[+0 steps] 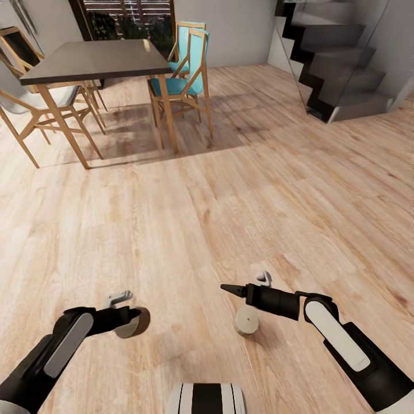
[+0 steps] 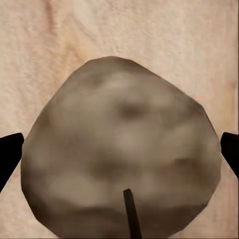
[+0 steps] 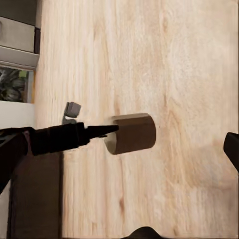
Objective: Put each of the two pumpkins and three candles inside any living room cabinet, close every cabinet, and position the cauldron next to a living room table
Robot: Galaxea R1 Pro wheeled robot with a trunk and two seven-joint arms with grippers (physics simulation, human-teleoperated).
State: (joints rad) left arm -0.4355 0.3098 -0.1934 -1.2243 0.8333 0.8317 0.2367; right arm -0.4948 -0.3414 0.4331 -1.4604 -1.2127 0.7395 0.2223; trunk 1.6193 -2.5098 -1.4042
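Your short, stubby beige wax candle (image 1: 133, 323) is sitting right in the left pincer (image 1: 131, 319), clamped between the two dark fingers (image 2: 10, 152), wick end facing the wrist camera, with its long axis along the fingers, hanging just above the pale wood plank floor (image 1: 230, 190). So the left arm already has it. The right pincer (image 1: 230, 289) is spread wide, nothing in it, off to the candle's right and pointing back toward it. The dark-topped dining tabletop (image 1: 86, 60) with wooden legs is well ahead of the candle. No cabinet nearby, so you've got driving to do before placing it.
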